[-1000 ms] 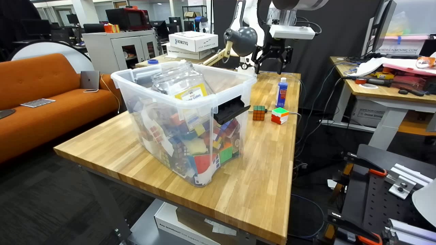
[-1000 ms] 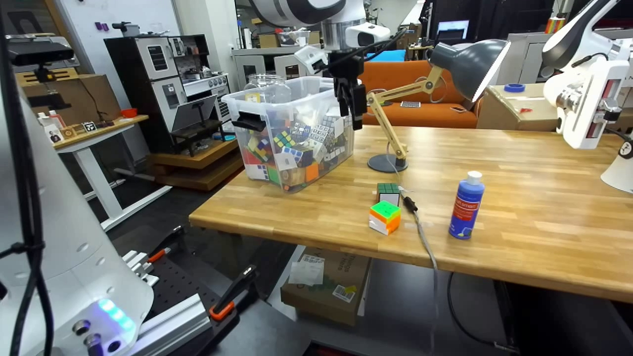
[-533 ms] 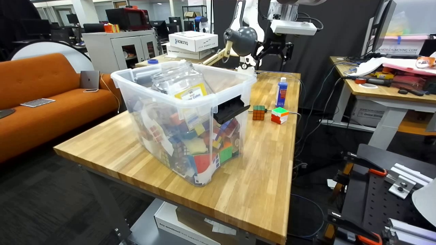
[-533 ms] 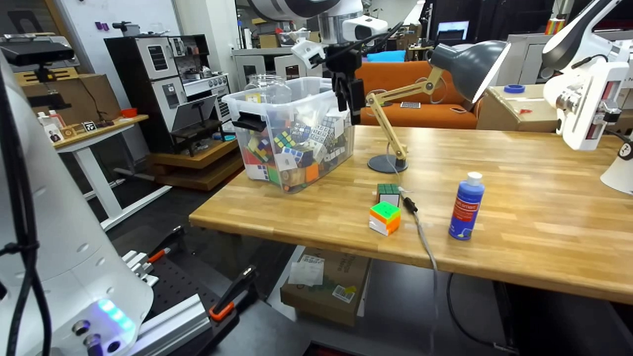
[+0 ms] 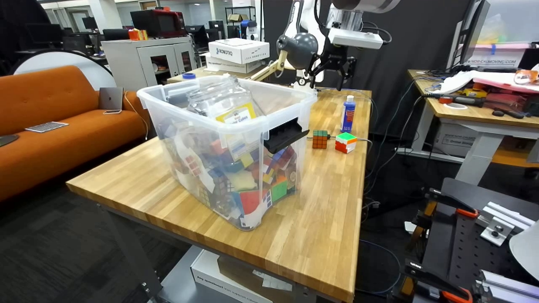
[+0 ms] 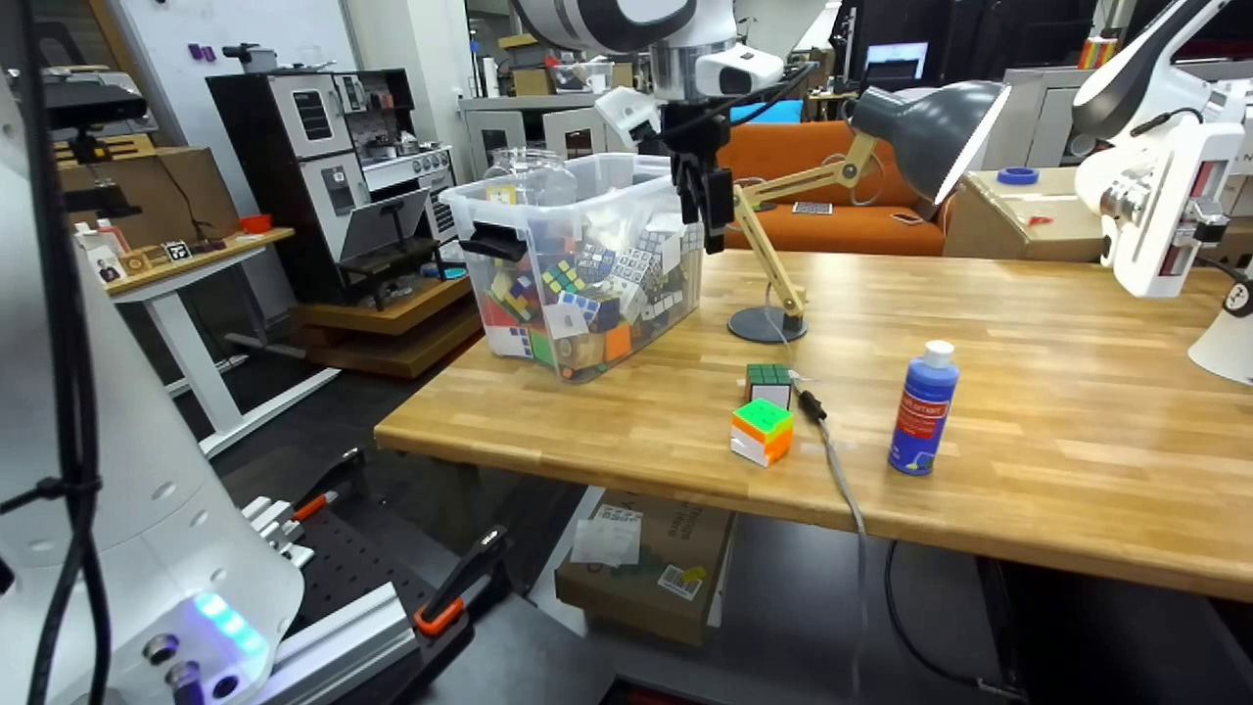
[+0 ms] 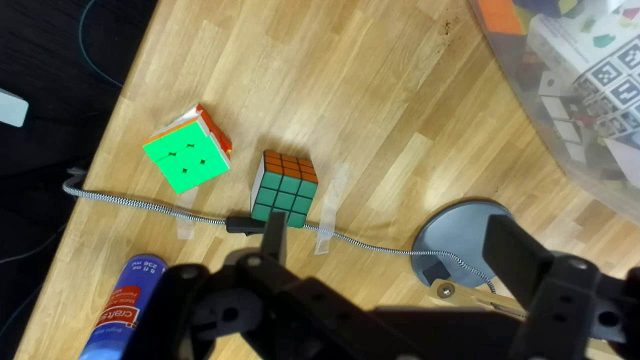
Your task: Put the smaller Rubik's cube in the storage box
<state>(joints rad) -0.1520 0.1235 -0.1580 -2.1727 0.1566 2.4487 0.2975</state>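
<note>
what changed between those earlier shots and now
The open gripper rose slightly, then sank, ending a little further left in an exterior view. Nothing was grasped or released. The black-framed cube, the brighter cube, the blue bottle and the storage box stayed put.

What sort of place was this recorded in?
Probably a robotics lab in an office-like room: a second robot arm is in view, a white box printed ROBOTIQ sits in the background, and an orange sofa stands beyond the wooden table.
</note>
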